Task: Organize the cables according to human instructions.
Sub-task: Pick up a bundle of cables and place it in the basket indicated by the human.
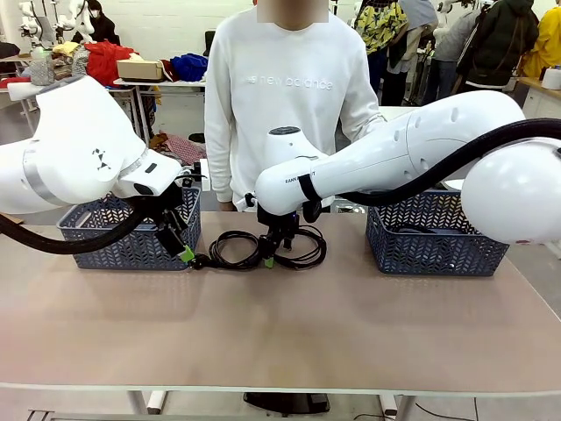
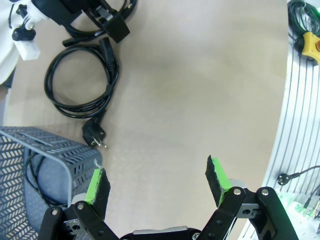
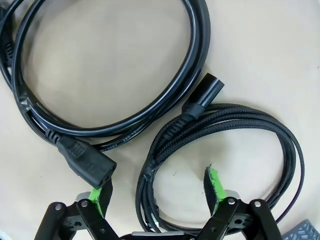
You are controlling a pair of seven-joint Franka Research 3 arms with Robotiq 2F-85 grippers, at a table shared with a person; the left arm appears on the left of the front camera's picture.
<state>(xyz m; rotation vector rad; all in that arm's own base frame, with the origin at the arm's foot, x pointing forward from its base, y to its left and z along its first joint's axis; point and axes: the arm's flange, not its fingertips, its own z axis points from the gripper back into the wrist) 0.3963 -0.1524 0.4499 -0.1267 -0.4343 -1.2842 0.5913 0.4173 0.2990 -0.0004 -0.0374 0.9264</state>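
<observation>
Two cables lie in the middle of the table in front of the human. One is a smooth power cord with a chunky connector; the other is a smaller braided coil. My right gripper reaches down over them, and in its wrist view the right gripper stands open, its jaws straddling the near strands of the braided coil. The left gripper hovers by the left basket, and in its wrist view the left gripper is open with nothing between its fingers. Ahead of it lies the power cord.
A dark mesh basket stands at the left and another at the right. The left basket holds a black cable loop. Bare tabletop stretches toward the front edge.
</observation>
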